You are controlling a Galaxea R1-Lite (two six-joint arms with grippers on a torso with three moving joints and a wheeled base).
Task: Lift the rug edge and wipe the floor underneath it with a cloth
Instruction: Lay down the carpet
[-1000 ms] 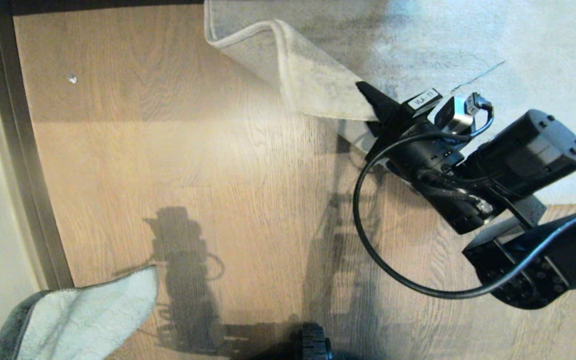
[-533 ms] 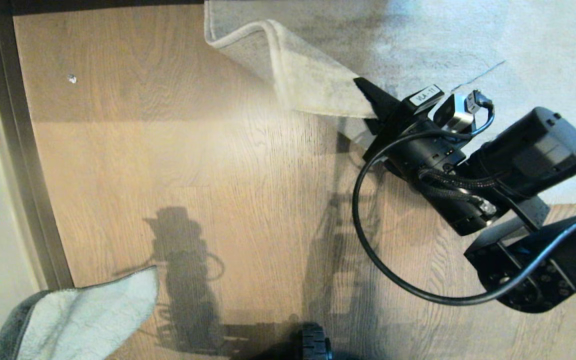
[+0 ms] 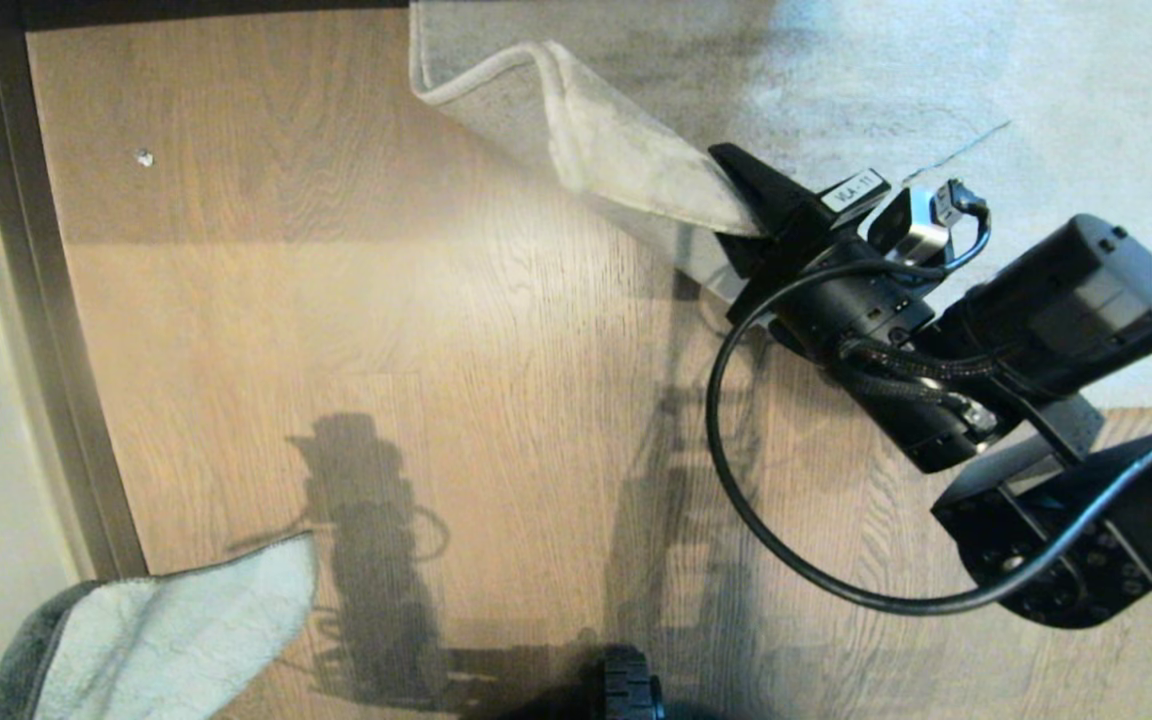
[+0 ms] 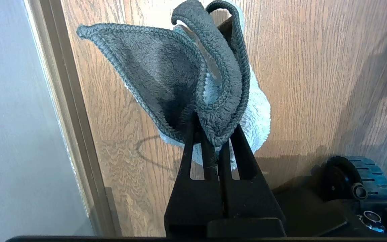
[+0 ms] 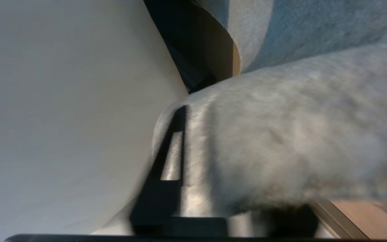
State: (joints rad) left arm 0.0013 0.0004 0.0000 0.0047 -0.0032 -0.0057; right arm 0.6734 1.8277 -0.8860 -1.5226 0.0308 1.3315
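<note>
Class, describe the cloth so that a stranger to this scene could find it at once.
Start from the wood floor and go to its near left corner, beside the dark baseboard. There the cloth is pinched in the left gripper. Unlike the mottled rug, it is small and fluffy: pale blue outside, dark grey inside.

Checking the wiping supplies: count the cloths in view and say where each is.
1: the cloth is pinched in the left gripper, above the floor at the robot's left. Others may be out of frame.

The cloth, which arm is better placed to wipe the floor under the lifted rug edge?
Left. The left gripper is clamped on the cloth over the floor, while the right gripper is busy at the rug edge.
</note>
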